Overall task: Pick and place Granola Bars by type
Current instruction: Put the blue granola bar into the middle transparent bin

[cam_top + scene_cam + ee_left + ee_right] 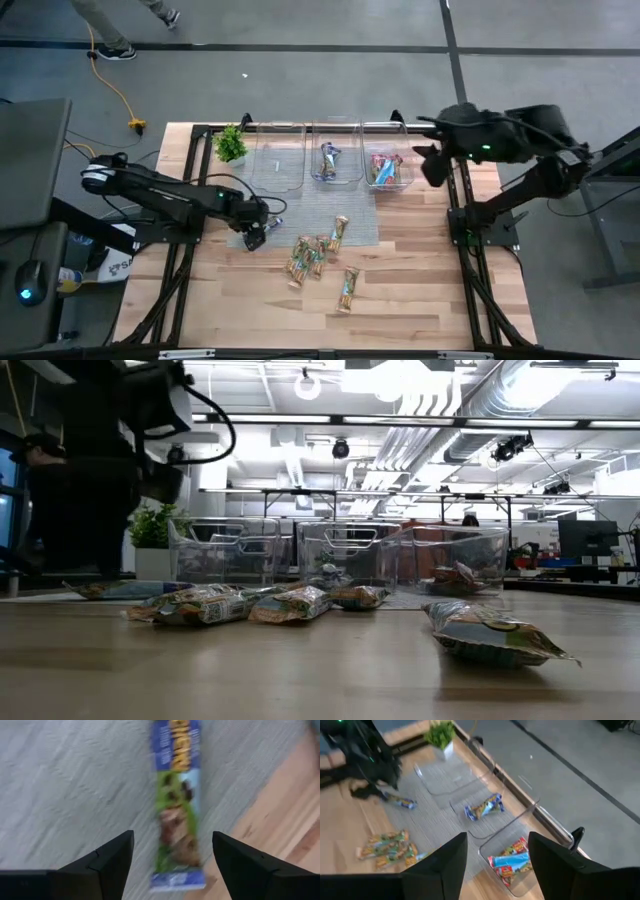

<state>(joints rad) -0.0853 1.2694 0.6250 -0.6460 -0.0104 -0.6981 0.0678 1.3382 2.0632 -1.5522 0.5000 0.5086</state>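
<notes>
The left gripper (172,857) is held partly open over a blue bar (177,805) lying on the mat (300,205) near the table's left edge, nothing gripped. A skewed descent could pinch only the wrapper's edge. The left wrist view best shows this straddle. The right gripper (497,857), open and empty, waits above the bins (330,160).

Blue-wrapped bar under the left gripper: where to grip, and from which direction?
Across the middle of the blue-wrapped bar, from straight above. It lies flat on the grey mat, long and narrow, so the left gripper with jaws open should span its short width.
</notes>
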